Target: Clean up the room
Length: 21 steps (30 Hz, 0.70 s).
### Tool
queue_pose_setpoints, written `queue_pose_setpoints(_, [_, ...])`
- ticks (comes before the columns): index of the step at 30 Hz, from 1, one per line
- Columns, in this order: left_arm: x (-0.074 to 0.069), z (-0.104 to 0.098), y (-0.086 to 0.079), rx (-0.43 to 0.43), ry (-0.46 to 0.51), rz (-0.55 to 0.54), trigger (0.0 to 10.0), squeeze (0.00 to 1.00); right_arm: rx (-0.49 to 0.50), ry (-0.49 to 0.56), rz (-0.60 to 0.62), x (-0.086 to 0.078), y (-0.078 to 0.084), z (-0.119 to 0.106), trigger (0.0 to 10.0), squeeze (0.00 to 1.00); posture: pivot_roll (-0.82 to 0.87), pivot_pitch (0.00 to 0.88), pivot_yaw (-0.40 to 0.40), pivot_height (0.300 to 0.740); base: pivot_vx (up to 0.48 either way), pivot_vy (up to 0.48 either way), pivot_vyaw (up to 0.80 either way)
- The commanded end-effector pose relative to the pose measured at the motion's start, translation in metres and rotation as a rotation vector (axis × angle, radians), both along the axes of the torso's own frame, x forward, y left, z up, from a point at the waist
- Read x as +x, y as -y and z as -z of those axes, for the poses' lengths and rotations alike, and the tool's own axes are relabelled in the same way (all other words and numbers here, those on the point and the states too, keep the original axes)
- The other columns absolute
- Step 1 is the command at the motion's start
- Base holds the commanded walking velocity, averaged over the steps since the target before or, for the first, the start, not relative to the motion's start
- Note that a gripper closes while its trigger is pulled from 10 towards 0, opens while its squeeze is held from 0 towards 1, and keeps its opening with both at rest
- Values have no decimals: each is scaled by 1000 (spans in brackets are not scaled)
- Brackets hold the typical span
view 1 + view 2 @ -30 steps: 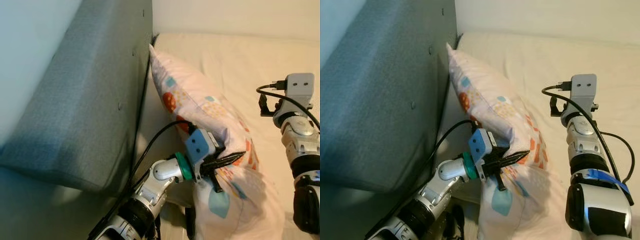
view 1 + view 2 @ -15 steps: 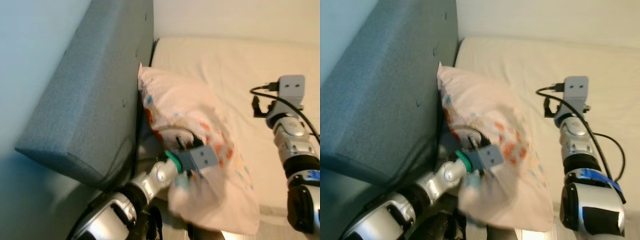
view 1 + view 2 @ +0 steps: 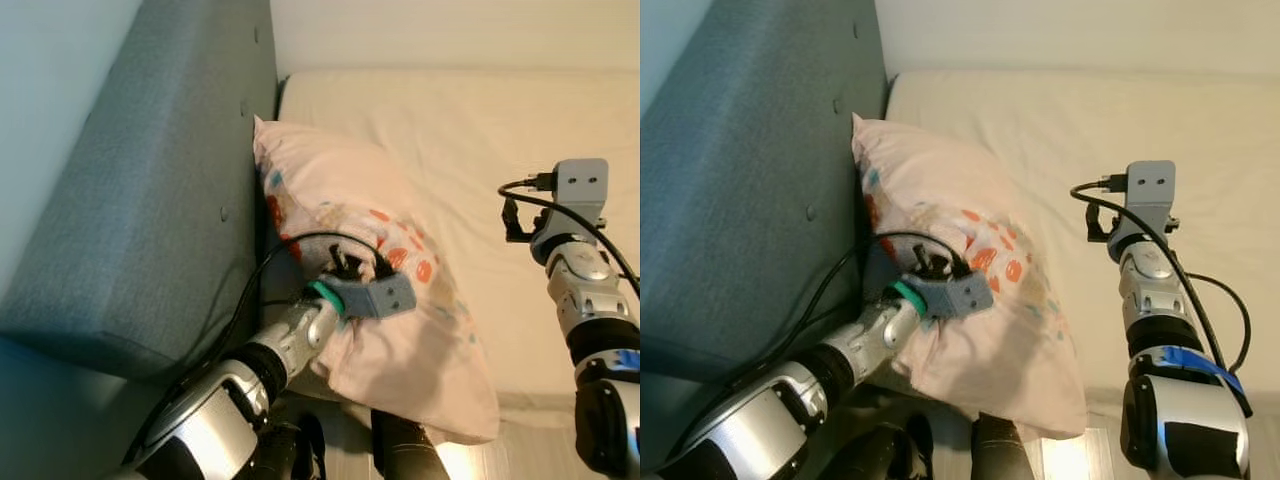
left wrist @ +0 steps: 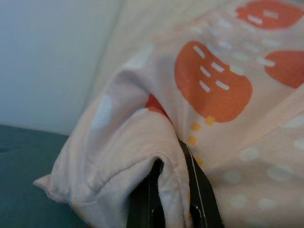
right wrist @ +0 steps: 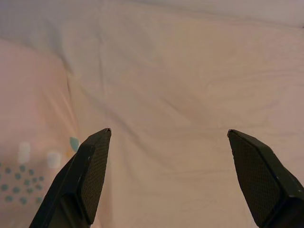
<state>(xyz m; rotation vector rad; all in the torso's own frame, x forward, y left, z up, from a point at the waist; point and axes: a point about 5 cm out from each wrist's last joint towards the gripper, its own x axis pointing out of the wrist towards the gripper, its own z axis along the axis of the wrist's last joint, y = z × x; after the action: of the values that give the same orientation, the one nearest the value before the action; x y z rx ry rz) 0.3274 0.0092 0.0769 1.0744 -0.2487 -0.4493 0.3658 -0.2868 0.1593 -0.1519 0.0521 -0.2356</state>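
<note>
So the left gripper is pinching a fold of the patterned pillow, which is lying on the left side of the cream mattress, touching the teal headboard. Looks like it's placing the pillow at the head of the bed; next it probably needs to let go and pull clear. Right gripper is hovering over the sheet to the right, fingers spread wide, gripping nothing. No containers around

Left claw presses into the patterned pillow beside the grey headboard.
</note>
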Motion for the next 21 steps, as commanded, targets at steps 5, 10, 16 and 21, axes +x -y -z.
queue_pose_setpoints(5, [0, 28, -58, 80, -20, -236, 10000, 0, 25, -13, -27, -3, -7, 12, 10000, 0, -251, 199, 102, 740, 0, 0, 0])
queue_pose_setpoints(10, [0, 38, -138, 100, -43, -533, 10000, 0, 47, 6, -56, -2, -14, 12, 10000, 0, -237, 202, 102, 740, 0, 0, 0])
queue_pose_setpoints(16, [1, 36, -165, 101, -35, -629, 10000, 0, 50, 17, -63, -2, -15, 11, 10000, 0, -235, 205, 103, 740, 0, 0, 0])
queue_pose_setpoints(21, [-15, 61, -143, 25, -235, -580, 10000, 0, 57, 6, -91, -1, -23, 15, 10000, 0, -230, 208, 100, 740, 0, 0, 0])
